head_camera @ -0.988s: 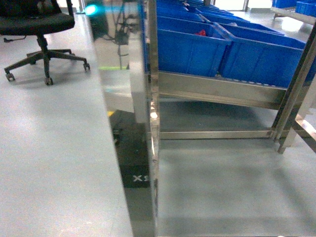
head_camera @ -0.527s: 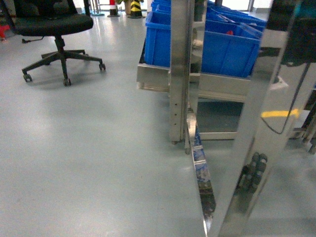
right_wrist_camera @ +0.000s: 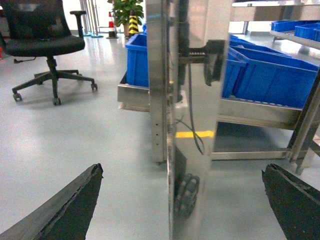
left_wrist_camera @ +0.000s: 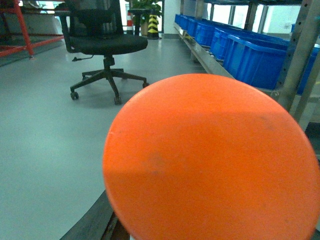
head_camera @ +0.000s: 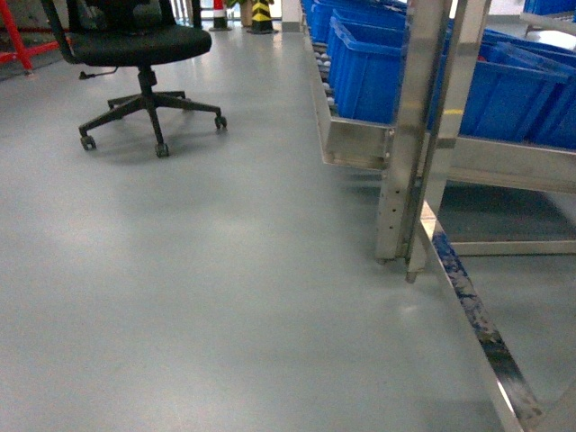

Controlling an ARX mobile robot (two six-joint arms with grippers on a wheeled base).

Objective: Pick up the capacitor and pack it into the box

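Note:
A large round orange thing, which I take for the capacitor [left_wrist_camera: 210, 155], fills most of the left wrist view, hanging above the floor. My left gripper [left_wrist_camera: 200, 230] is hidden behind it, apart from one dark finger [left_wrist_camera: 95, 225] against its lower left edge, so the gripper looks shut on it. My right gripper [right_wrist_camera: 182, 170] is open, its dark fingers [right_wrist_camera: 75, 200] spread wide with nothing between them, and a shiny steel post [right_wrist_camera: 185, 100] stands straight ahead. The box is out of view. Neither gripper shows in the head view.
A steel rack [head_camera: 414, 135] with blue bins [head_camera: 378, 63] runs along the right. A low steel rail [head_camera: 477, 324] crosses the floor at lower right. A black office chair [head_camera: 144, 45] stands at the back left on grey floor [head_camera: 198, 288].
The head view has swung: the steel post and blue bins slid from centre to the right, and the chair and bare floor now fill the left and middle.

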